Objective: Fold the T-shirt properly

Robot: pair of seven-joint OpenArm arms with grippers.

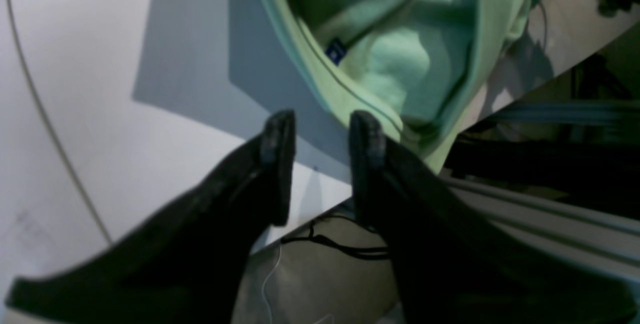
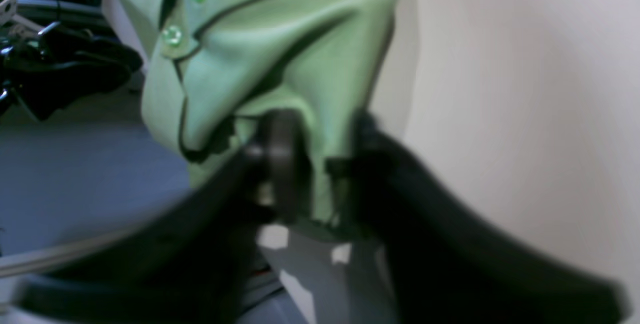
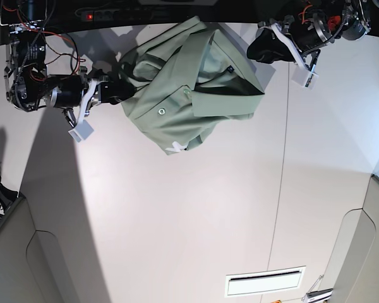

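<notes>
The T-shirt (image 3: 189, 95), pale sage green with dark trim, lies bunched and partly doubled over at the far middle of the white table (image 3: 177, 221). My right gripper (image 3: 119, 92) is at its left edge. In the right wrist view a fold of the T-shirt (image 2: 280, 39) fills the gap of the right gripper (image 2: 320, 159), which is closing on it, close to the collar buttons (image 2: 172, 35). My left gripper (image 3: 256, 49) hovers at the shirt's far right corner. There the left gripper (image 1: 322, 129) is open and holds nothing, both fingertips clear of the T-shirt (image 1: 400, 64).
The table's far edge runs just behind the shirt, with cables (image 3: 25, 38) and a power strip (image 3: 114, 12) beyond it. A thin seam (image 3: 284, 158) crosses the table on the right. A white slotted plate (image 3: 265, 282) sits near the front right.
</notes>
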